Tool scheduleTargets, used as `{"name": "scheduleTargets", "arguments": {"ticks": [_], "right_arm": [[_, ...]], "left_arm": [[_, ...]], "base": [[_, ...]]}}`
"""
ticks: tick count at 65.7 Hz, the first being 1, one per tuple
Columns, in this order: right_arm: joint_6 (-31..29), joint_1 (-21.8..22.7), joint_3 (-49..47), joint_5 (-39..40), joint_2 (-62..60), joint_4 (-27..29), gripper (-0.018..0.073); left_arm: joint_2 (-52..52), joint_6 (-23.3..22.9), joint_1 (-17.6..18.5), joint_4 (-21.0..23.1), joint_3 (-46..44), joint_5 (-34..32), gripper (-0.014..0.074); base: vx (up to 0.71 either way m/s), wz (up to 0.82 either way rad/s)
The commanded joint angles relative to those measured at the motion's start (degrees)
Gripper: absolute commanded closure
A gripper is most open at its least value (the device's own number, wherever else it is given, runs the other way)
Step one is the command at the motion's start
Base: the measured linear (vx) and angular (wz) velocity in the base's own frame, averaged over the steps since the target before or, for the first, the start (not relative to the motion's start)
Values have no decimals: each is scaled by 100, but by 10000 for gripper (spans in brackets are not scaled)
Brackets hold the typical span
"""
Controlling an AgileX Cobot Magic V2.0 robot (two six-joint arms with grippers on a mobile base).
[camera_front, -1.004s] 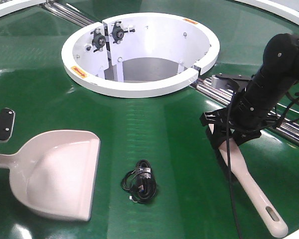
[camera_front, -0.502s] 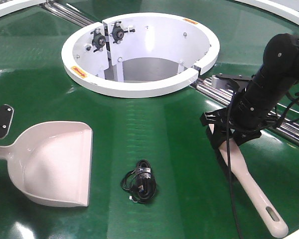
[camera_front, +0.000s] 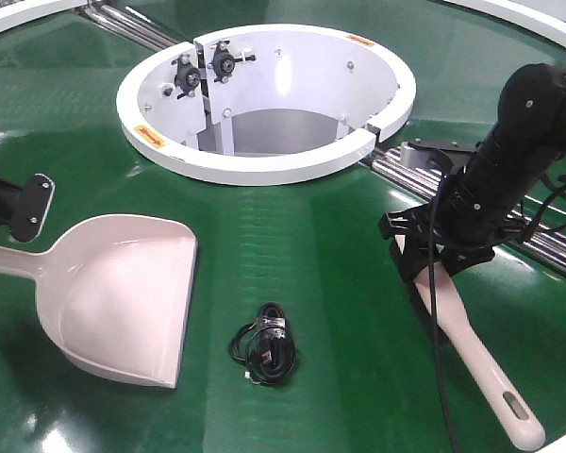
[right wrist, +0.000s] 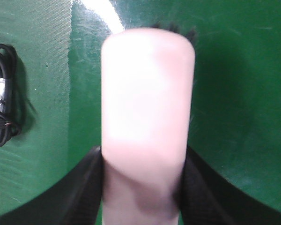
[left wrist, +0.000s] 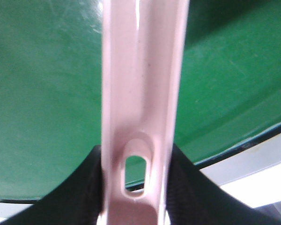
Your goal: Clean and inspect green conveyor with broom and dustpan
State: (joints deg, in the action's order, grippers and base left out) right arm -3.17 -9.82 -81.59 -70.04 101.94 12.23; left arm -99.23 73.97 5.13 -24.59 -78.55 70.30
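Observation:
The green conveyor (camera_front: 302,245) fills the front view, with its white ring hub (camera_front: 264,165) and silver rails (camera_front: 406,184). The pale pink dustpan (camera_front: 123,297) lies at the left with its flat edge facing right. My left gripper (camera_front: 21,215) at the far left edge is shut on the dustpan's handle (left wrist: 140,84), with black fingers (left wrist: 84,187) on both sides at the slotted hole. My right gripper (camera_front: 439,257) is shut on the broom (camera_front: 481,368), whose handle points to the front right. The broom's head (right wrist: 147,89) fills the right wrist view between the fingers (right wrist: 201,187).
A coiled black cable bundle (camera_front: 264,344) lies on the belt between dustpan and broom, and also shows at the left edge of the right wrist view (right wrist: 2,98). The white outer rim (left wrist: 253,173) borders the belt. A grey bracket (camera_front: 424,153) sits on the rails behind the right arm.
The dustpan shifted left, then moved right and up the belt, turning slightly. My left gripper rose with it. The right arm and broom have not moved.

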Motion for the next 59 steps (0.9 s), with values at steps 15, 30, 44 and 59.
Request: {"name": "scheduleTargets", "arguments": {"ticks": [15,30,44,59], "right_arm": [[-13,26,-158,-322,-286,98,564],[-13,26,-158,-322,-286,98,564],[-14,26,-158,-322,-286,107,564],[-14,26,-158,-322,-286,106,564]], "left_arm": [[202,-316,316,239,-185,109,620],[26,-433,438,612,-173,109,620],[-109,-469,634,627,-167,109,620],[-199,-475,837,623,-167,109,620]], "base": [[0,0],[0,0],[0,0],[0,0]]}}
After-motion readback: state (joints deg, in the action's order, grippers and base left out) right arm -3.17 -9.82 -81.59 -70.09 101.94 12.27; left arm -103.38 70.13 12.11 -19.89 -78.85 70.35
